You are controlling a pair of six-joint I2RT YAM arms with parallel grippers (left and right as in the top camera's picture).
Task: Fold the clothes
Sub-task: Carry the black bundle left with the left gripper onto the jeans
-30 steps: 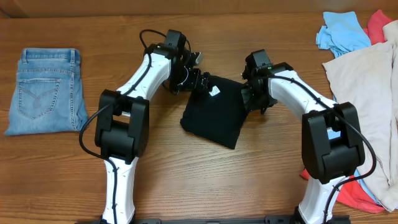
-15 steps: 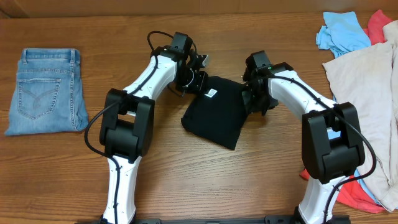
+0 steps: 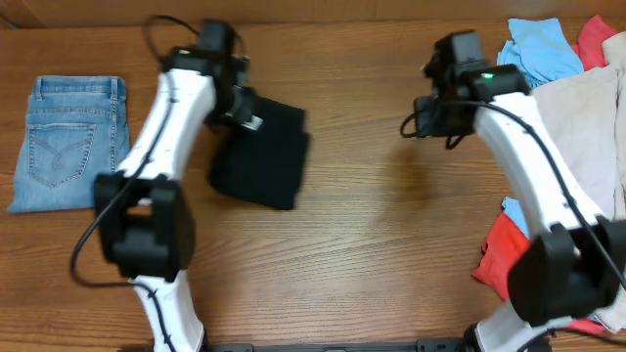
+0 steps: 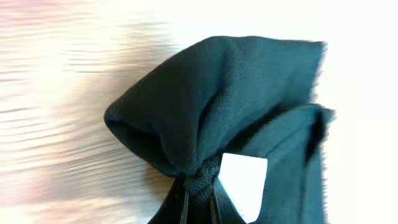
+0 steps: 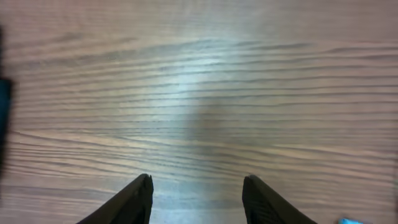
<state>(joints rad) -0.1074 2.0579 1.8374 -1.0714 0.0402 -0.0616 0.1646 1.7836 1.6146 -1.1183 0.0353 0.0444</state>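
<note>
the left gripper (image 3: 245, 115) is pressed together on a bunched corner of the black t-shirt (image 3: 266, 161), just beside its white label (image 4: 242, 185). the folded shirt hangs above the table (image 3: 372, 254), and its long axis runs from the gripper toward the robot's side, a little tilted. the folded jeans (image 3: 68, 142) lie apart on its left, so i judge the shirt should go that way, and the left arm is nearer. the right gripper (image 5: 198, 182) has its fingers spread over bare wood and holds nothing, near the unfolded clothes (image 3: 577, 137).
</note>
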